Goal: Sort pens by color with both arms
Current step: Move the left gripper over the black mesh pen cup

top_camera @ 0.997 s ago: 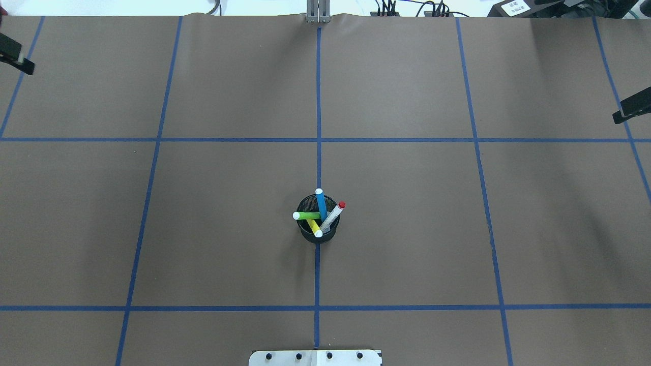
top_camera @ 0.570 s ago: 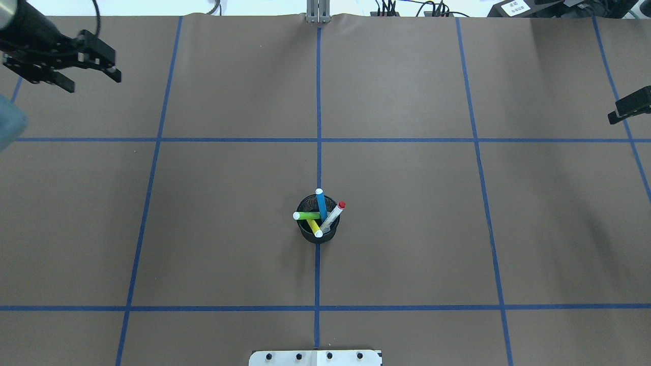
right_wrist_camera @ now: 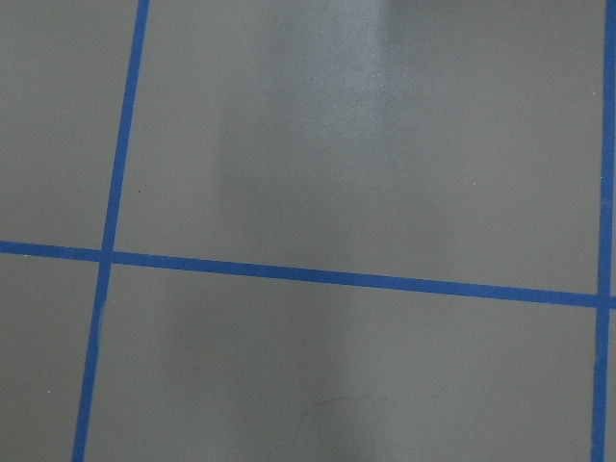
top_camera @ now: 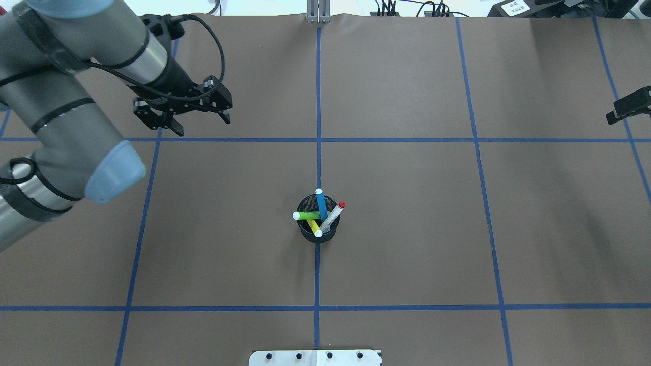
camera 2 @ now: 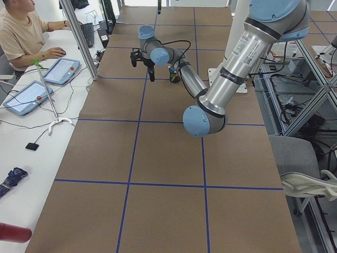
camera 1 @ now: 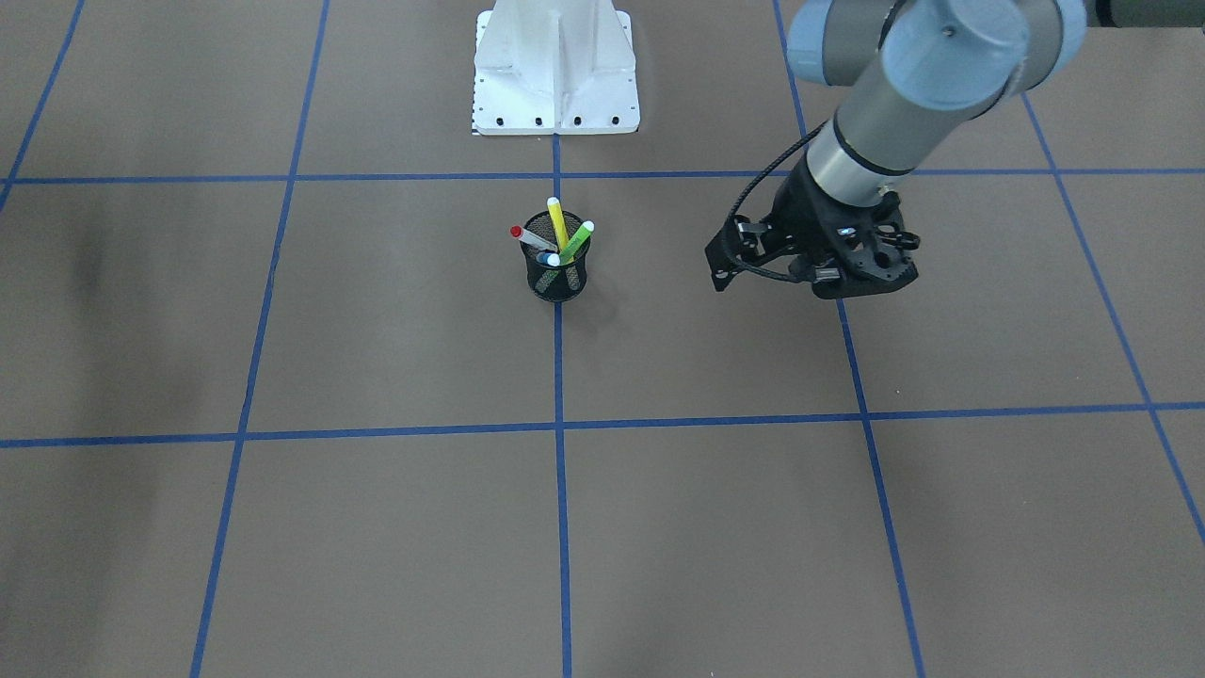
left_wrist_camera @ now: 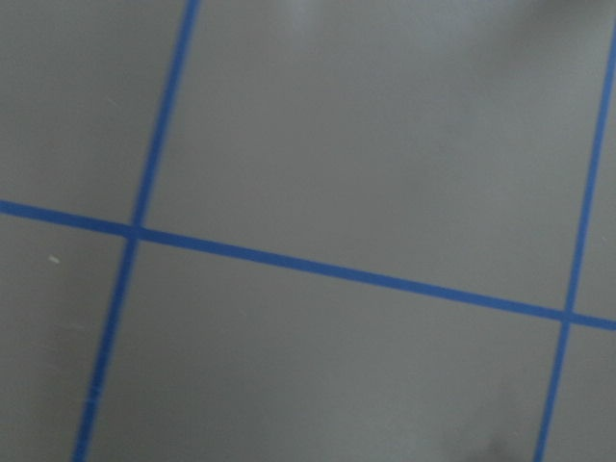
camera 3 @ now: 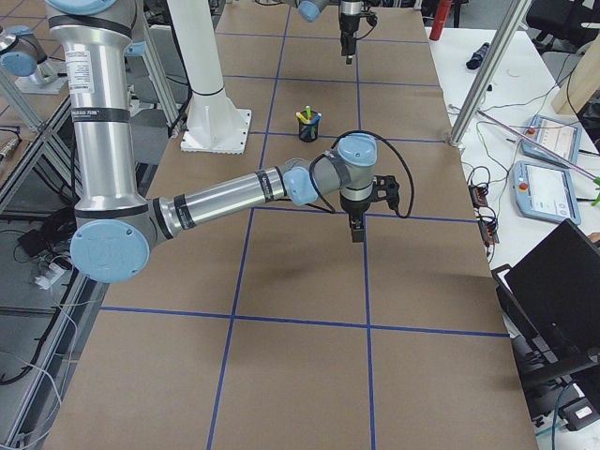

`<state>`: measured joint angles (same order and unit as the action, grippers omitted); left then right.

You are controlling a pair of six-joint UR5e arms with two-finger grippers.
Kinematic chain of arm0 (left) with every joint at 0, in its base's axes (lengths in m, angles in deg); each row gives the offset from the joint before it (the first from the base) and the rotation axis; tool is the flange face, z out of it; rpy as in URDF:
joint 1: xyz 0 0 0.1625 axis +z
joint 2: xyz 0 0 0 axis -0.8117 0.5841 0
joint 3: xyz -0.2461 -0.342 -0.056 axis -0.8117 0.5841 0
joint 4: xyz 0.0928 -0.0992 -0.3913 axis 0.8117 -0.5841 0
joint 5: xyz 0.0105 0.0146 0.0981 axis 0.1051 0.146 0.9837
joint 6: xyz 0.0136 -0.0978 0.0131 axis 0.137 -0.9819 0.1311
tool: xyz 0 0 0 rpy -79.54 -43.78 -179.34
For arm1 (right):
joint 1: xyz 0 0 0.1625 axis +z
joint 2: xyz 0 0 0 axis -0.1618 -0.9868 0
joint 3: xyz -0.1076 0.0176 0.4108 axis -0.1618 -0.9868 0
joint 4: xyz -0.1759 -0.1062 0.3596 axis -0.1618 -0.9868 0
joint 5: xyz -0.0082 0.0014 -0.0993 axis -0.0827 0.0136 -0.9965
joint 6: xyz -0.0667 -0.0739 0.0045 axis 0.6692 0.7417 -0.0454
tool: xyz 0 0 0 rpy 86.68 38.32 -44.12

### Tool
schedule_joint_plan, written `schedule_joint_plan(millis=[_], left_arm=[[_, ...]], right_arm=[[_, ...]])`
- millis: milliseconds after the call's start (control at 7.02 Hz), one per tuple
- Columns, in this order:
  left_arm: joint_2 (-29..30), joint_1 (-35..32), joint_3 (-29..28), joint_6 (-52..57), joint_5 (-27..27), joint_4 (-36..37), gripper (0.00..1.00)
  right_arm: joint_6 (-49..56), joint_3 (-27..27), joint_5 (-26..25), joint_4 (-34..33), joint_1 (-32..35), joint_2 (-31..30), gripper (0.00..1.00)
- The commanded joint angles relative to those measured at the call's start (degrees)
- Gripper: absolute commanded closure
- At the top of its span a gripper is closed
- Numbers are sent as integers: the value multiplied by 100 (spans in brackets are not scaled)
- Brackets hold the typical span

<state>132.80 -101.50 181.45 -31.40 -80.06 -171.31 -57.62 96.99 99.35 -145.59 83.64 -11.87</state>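
Left gripper (top_camera: 201, 123): jaws spread, nothing held; hovers over the bare table (top_camera: 407, 239), well apart from the cup, on its far-left side.
Pens: all four stand in the black mesh cup (top_camera: 305, 235) on the centre tape line, leaning and crossing. Green pen (top_camera: 306, 215) leans left, yellow pen (top_camera: 314, 227) toward the robot, blue pen (top_camera: 321, 203) away, red-ended white pen (top_camera: 333, 214) right.
Right gripper (camera 3: 356, 232): near the table's right edge, well apart from the cup; spread or closed, cannot tell.
Progress: sorting not begun, in my judgement.
Risk 1: crossed barrels; lifting one may drag a neighbour out or tip the cup.
Risk 2: both arms converging on one cup may collide.
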Motion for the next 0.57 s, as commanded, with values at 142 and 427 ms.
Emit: schedule_joint_plan(millis=[142, 427], left_arm=[[554, 1004, -406, -56, 424, -6, 1], [1219, 1085, -1062, -39, 424, -6, 6]], right_arm=[[0, 1, 0, 5, -6, -9, 0], [0, 1, 0, 5, -6, -18, 0]])
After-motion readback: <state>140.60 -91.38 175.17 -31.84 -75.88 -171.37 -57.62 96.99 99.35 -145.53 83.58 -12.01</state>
